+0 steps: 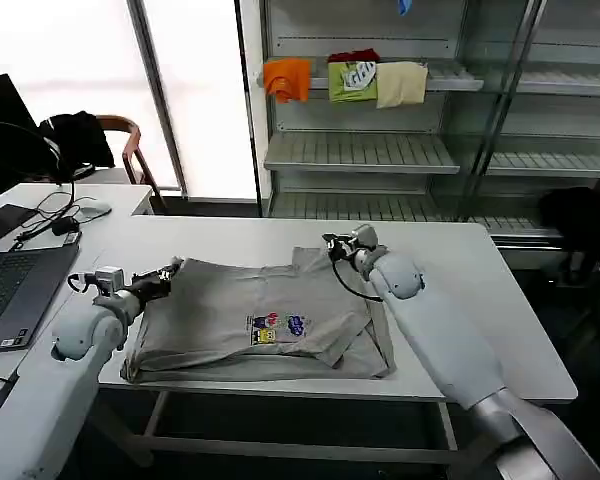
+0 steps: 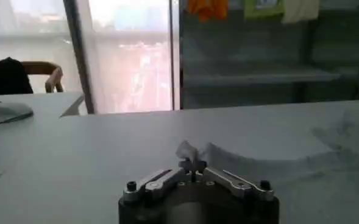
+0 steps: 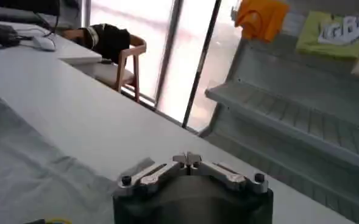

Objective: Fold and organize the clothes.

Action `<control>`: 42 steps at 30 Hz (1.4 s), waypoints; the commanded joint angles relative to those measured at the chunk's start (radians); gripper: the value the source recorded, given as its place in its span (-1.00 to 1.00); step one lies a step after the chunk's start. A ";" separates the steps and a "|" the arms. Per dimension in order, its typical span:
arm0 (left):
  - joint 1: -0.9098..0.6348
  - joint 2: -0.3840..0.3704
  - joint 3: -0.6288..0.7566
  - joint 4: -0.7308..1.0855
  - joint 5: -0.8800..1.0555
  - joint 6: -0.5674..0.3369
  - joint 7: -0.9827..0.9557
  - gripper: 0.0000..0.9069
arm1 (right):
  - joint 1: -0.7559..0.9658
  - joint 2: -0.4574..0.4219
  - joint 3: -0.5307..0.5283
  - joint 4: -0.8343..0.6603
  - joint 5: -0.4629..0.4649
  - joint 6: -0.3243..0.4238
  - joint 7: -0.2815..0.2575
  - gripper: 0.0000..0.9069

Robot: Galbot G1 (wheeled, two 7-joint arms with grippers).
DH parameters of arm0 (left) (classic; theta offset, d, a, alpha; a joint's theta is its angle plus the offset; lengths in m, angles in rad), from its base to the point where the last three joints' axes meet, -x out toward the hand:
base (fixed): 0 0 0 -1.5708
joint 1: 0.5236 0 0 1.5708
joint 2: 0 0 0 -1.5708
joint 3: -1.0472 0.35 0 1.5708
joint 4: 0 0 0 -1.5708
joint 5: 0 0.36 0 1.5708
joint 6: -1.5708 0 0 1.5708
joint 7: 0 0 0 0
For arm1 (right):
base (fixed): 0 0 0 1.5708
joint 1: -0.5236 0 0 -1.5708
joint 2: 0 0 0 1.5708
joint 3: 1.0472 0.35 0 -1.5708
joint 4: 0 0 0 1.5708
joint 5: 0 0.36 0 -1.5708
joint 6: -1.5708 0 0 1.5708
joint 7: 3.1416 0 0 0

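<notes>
Shirt [image 1: 255, 320], light grey w/ small multicoloured chest print, is lying spread on white table [image 1: 480, 300], part-hidden under both arms, w/ left gripper [image 1: 170, 272] pinching its far left corner shut and right gripper [image 1: 332, 243] shut and empty near its far right corner.

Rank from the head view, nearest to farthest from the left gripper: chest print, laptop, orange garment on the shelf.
From the left gripper:
1. Chest print, on the grey shirt, toward the robot's right.
2. Laptop, on the left desk.
3. Orange garment, on the far shelf.
</notes>
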 commanded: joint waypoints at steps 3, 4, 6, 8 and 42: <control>0.203 0.070 -0.083 -0.228 -0.017 -0.023 -0.094 -0.98 | -0.117 -0.142 0.017 0.315 0.086 -0.084 0.100 -1.00; 0.218 0.072 -0.087 -0.240 -0.017 -0.031 -0.099 -0.96 | -0.135 -0.150 0.024 0.324 0.085 -0.080 0.105 -1.00; 0.227 0.068 -0.083 -0.246 -0.016 -0.048 -0.106 -0.96 | -0.143 -0.150 0.028 0.316 0.079 -0.077 0.129 -1.00; 0.216 0.058 -0.075 -0.233 -0.011 -0.049 -0.109 -0.98 | -0.128 -0.131 0.024 0.261 0.080 -0.057 0.149 -0.22; 0.194 0.009 -0.032 -0.223 0.004 -0.048 -0.092 -0.98 | 0.061 0.259 0.059 -0.562 -0.105 0.226 0.048 -1.00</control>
